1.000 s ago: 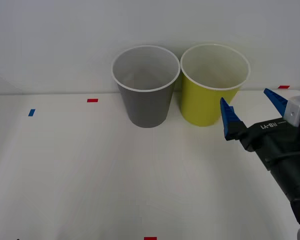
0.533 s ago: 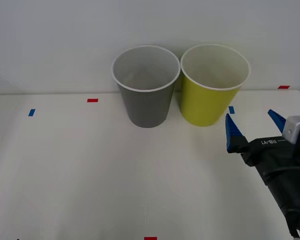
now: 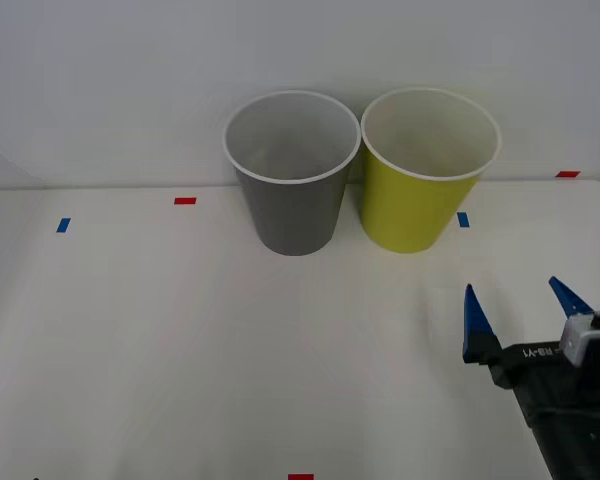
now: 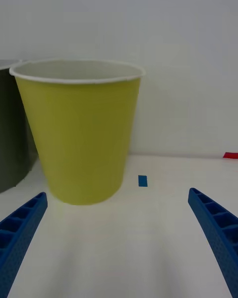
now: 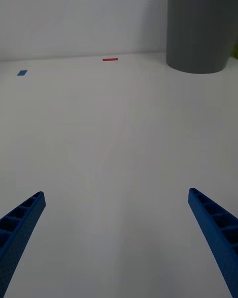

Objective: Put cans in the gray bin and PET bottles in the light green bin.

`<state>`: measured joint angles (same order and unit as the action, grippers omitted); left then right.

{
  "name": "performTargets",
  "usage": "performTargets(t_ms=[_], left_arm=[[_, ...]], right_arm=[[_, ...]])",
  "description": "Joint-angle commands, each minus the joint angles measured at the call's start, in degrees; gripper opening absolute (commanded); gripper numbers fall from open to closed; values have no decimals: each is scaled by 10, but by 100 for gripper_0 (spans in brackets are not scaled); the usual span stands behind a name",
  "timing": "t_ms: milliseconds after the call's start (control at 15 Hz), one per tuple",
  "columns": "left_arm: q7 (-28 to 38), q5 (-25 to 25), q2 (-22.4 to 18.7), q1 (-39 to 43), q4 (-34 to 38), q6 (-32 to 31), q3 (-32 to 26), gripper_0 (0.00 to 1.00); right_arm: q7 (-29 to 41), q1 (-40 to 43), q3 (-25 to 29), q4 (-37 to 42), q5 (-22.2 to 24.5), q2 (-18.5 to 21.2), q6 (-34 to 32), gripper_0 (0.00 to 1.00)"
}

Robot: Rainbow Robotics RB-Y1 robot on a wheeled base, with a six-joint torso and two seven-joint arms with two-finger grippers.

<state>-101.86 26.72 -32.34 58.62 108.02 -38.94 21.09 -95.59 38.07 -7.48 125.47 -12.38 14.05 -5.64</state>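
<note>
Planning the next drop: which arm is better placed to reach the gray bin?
Left, probably. The left tool, open, has the gray bin ahead across bare table. The right tool, also open, sits low on the right, pointed at the light green bin.

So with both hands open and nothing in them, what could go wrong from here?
1. The gray bin and the light green bin stand rim to rim, so a drop near the shared edge could land in the wrong one.
2. The right hand sits low in front of the light green bin; a careless forward sweep might knock this tall bin over.
3. The left hand faces bare table, with nothing there to grasp.
</note>
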Motion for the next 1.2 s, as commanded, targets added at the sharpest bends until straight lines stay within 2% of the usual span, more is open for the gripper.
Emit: performTargets(t_ms=[67,467,800,1200], left_arm=[[0,0,0,0,0,0,0,100],[0,0,0,0,0,0,0,100],[0,0,0,0,0,0,0,100],[0,0,0,0,0,0,0,100]], right_arm=[[-6,67,-8,-46,12,5,-106,98],[-11,124,-27,-147,11,19,-277,98],[-10,191,-33,-150,7,20,-318,98],[-7,226,-52,-150,10,25,-319,98]])
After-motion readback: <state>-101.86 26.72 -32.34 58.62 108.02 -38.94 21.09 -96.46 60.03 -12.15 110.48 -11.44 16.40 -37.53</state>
